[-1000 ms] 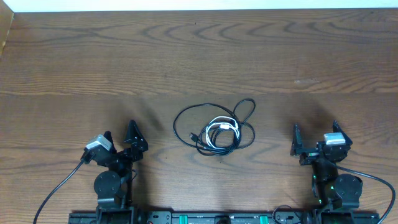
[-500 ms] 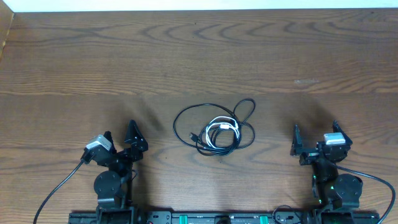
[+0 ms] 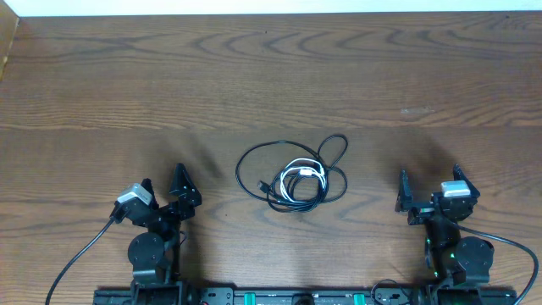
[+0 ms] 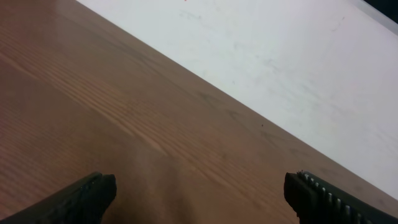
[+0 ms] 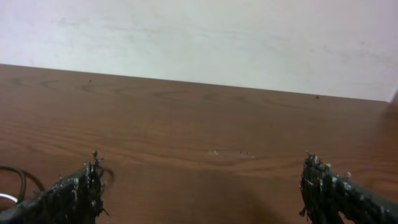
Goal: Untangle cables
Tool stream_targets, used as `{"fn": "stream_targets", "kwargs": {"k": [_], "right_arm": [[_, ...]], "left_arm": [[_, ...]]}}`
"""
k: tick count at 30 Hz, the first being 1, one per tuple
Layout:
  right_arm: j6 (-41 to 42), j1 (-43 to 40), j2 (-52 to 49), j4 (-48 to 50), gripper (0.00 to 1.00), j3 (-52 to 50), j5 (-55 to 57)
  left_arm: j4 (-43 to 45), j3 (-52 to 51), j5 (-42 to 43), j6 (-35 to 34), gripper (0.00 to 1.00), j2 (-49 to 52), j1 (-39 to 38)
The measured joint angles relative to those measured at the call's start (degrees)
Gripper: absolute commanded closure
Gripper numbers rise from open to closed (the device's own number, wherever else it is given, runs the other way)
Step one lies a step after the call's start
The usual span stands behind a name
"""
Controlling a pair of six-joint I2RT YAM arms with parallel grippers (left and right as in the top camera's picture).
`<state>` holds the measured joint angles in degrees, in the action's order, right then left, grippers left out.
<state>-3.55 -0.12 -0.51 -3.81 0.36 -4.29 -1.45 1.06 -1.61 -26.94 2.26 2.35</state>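
Observation:
The cables lie tangled in one pile at the table's middle: thin black cables (image 3: 279,152) in loose loops, and a shorter white cable (image 3: 303,176) coiled inside them. My left gripper (image 3: 163,189) rests at the front left, open and empty, well left of the pile. In the left wrist view its gripper (image 4: 200,186) shows only bare wood. My right gripper (image 3: 428,184) rests at the front right, open and empty. In the right wrist view its gripper (image 5: 200,180) stands wide apart, and a bit of black cable (image 5: 18,177) shows at the far left edge.
The brown wooden table (image 3: 271,76) runs back to a white wall (image 5: 199,37). Thick black cords (image 3: 76,263) of the arms trail at the front edge. A faint pale scuff (image 3: 419,110) marks the wood at the right.

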Motion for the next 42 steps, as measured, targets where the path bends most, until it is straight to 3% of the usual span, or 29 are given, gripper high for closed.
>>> {"fn": "stream_targets", "kwargs": {"k": [35, 42], "right_arm": [[0.0, 0.0, 0.0, 0.0, 0.01, 0.0, 0.0], [0.0, 0.0, 0.0, 0.0, 0.01, 0.0, 0.02]], "left_arm": [[0.17, 0.0, -0.52, 0.33, 0.07, 0.0, 0.0], [0.33, 0.22, 4.13, 0.24, 0.07, 0.0, 0.0]]}}
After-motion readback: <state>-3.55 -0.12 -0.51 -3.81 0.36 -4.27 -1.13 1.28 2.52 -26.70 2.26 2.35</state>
